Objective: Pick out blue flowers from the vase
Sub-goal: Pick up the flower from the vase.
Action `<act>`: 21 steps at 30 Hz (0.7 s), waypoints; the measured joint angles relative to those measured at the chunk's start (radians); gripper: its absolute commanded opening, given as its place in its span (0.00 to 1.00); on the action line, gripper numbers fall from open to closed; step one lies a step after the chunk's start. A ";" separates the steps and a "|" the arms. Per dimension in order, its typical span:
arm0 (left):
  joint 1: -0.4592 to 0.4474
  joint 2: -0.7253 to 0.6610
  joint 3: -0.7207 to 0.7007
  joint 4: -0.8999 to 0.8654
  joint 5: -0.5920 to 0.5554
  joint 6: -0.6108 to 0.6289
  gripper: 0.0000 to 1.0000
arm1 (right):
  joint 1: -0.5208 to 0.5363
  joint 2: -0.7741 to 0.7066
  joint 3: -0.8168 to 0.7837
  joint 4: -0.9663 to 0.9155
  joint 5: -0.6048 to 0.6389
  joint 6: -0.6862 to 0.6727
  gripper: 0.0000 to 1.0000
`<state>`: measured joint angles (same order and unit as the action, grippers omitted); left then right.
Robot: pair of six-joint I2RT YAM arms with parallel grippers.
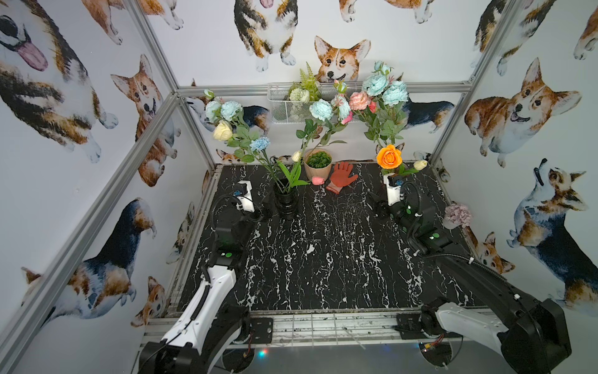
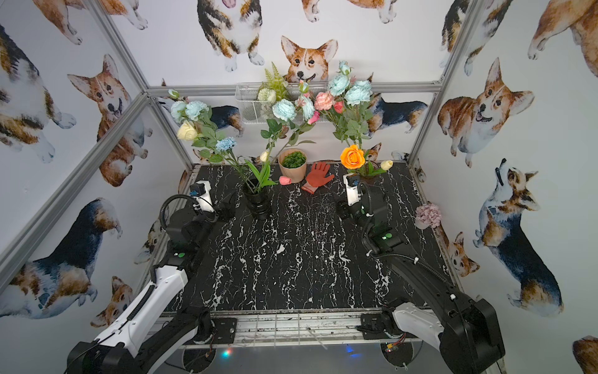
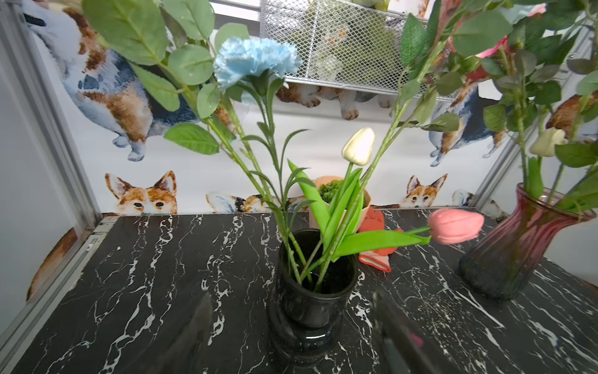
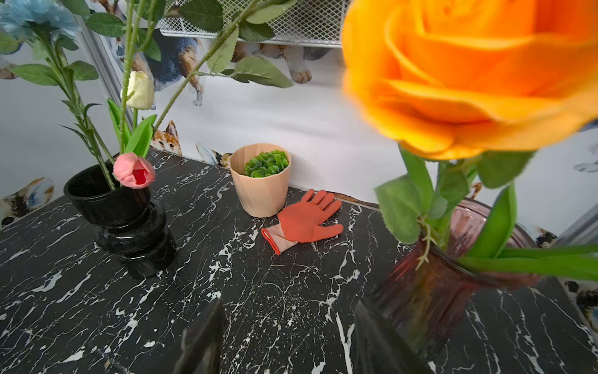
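Blue flowers (image 1: 375, 85) all sit in the 2 vases, black vase (image 1: 285, 200) at 11 o'clock, red vase (image 4: 453, 285) at 1 o'clock: none pulled yet. We see left gripper (image 3: 291, 296) and right gripper (image 4: 288, 304) with fingers apart, empty.

Bright even light, soft shadows, edges bent, orange rose (image 4: 469, 74) blurred

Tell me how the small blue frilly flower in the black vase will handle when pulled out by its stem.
Probably light but whippy: the blue frilly flower tops a long thin stem, so it may sway. Its spiky leaves lie among neighbouring stems and could snag. The black vase holds tall leaning stems and might tip.
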<state>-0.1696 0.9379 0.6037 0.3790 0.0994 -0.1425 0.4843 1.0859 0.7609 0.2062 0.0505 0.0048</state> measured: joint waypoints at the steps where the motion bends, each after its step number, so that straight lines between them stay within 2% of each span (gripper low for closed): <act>1: 0.000 0.004 0.015 -0.009 0.005 0.000 0.78 | 0.006 0.008 0.005 0.000 -0.002 0.000 0.64; 5: 0.000 0.034 0.070 -0.053 0.026 0.000 0.78 | 0.026 0.034 0.018 -0.001 -0.020 0.003 0.64; 6: 0.000 0.044 0.082 -0.065 0.026 0.001 0.78 | 0.027 0.043 0.021 0.004 -0.024 0.004 0.60; 11: 0.000 0.161 0.167 -0.089 0.026 0.011 0.72 | 0.035 0.063 0.022 -0.001 -0.028 0.022 0.59; 21: 0.000 0.398 0.376 -0.111 0.052 0.035 0.70 | 0.035 0.048 -0.014 0.008 -0.024 0.026 0.54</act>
<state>-0.1696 1.3357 0.9794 0.2680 0.1513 -0.1074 0.5190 1.1336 0.7471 0.2138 0.0269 0.0303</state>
